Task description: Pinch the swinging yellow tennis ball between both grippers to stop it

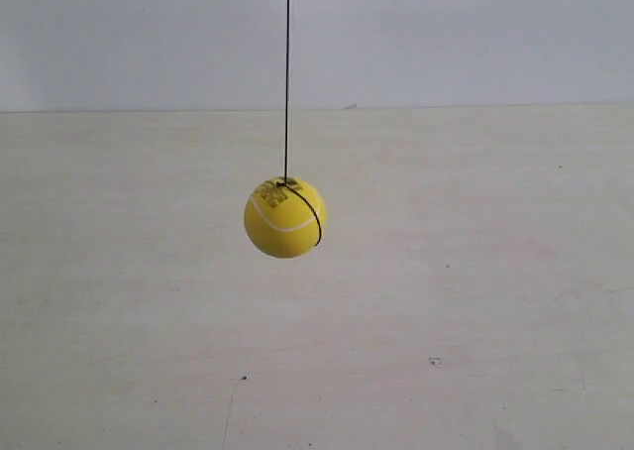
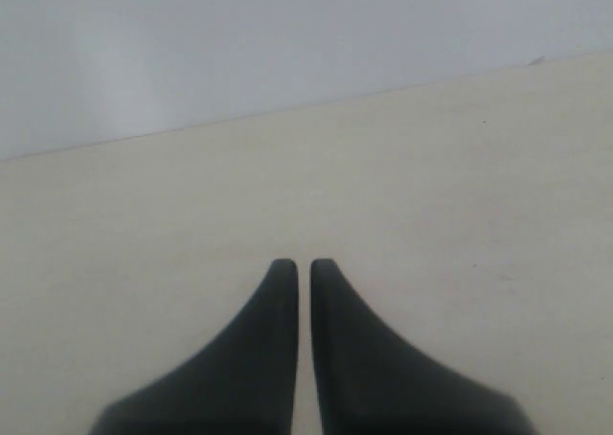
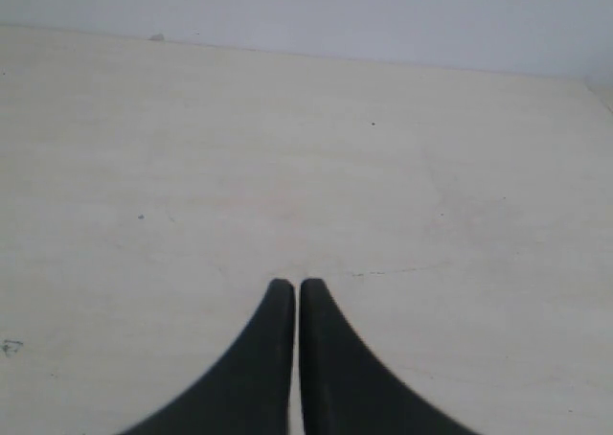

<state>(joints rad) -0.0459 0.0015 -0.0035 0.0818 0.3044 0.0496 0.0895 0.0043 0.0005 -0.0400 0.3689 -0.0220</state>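
Over the pale table (image 1: 495,321), the left gripper (image 2: 303,264) and right gripper (image 3: 291,286) show jaws closed on nothing. The yellow tennis ball (image 1: 284,218) hangs on its string (image 1: 287,73) in mid-air, outside either wrist view; 2 mistimed approaches could bat it away.

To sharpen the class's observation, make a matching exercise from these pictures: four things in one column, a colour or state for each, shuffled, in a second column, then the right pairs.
1 ball
2 string
3 left end effector
4 wall

a black tapered fingers, nearly touching
b pale grey
c yellow, round
d thin, dark, vertical

Pairs: 1-c, 2-d, 3-a, 4-b
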